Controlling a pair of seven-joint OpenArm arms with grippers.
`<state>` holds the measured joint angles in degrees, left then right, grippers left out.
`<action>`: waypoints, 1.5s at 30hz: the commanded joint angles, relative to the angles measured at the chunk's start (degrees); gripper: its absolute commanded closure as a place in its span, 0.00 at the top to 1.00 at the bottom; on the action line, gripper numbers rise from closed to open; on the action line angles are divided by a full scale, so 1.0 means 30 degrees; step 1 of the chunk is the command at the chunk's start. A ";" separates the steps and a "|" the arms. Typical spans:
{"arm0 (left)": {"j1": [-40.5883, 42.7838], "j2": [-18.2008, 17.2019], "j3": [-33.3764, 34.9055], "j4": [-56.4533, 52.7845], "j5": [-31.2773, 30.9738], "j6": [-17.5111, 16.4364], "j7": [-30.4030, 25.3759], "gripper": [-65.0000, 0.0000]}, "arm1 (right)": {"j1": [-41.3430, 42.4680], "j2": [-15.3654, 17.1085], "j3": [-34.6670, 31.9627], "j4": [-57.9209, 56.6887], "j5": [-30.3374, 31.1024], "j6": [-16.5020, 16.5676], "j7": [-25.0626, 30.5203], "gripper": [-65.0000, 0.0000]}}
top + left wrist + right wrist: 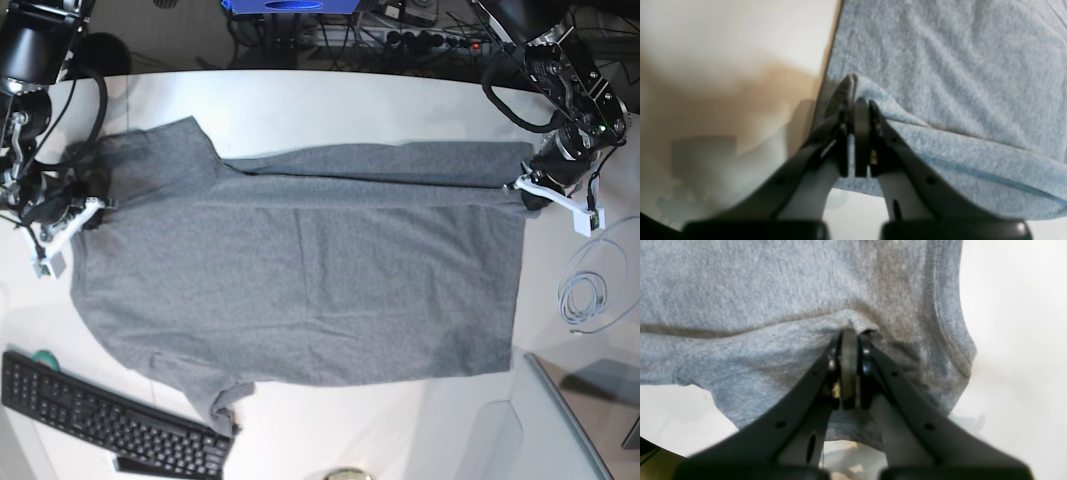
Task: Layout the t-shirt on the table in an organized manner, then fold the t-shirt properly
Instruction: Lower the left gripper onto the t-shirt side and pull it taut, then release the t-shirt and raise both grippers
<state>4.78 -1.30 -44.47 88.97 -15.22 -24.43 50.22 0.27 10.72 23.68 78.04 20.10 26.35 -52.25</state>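
The left gripper (pixel 853 100) is clamped tight on a pinched ridge of the t-shirt (pixel 940 83), at the cloth's 3 o'clock edge in the base view. The right gripper (pixel 849 336) is likewise closed on a bunched fold of the t-shirt near its 9 o'clock edge, beside the sleeve. Between them the t-shirt (pixel 300 280) lies spread across the middle of the table (pixel 330 110), its far strip folded over. A keyboard (pixel 100 415) sits at 7 o'clock, a coiled cable (pixel 590 295) at 3 o'clock.
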 commanded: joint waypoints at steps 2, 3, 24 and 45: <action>-0.0346 -0.0255 -0.0049 0.0278 -0.0186 -0.0049 -0.0372 0.00 | 0.0627 0.0280 0.0150 0.0316 0.0143 -0.0036 0.0288 0.00; -0.0464 -0.0255 -0.0049 0.0278 -0.0186 -0.0049 -0.0372 0.00 | 0.0773 0.0280 0.0150 0.0170 0.0143 -0.0036 0.0288 0.00; -0.1870 -0.0314 0.3057 -0.4088 0.2657 -0.0049 -0.4123 0.00 | 0.2532 0.0426 0.0062 -0.3581 0.0114 -0.0036 0.0962 0.32; -0.0903 -0.0988 -0.2745 -0.2594 0.2452 -0.0313 -0.4123 0.90 | -0.4032 -0.3735 0.4311 0.6968 0.0231 0.0082 0.1079 0.52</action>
<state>2.15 -3.66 -52.49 80.16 -7.62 -25.61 38.54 -12.14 -0.89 36.51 98.04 19.97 26.41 -49.65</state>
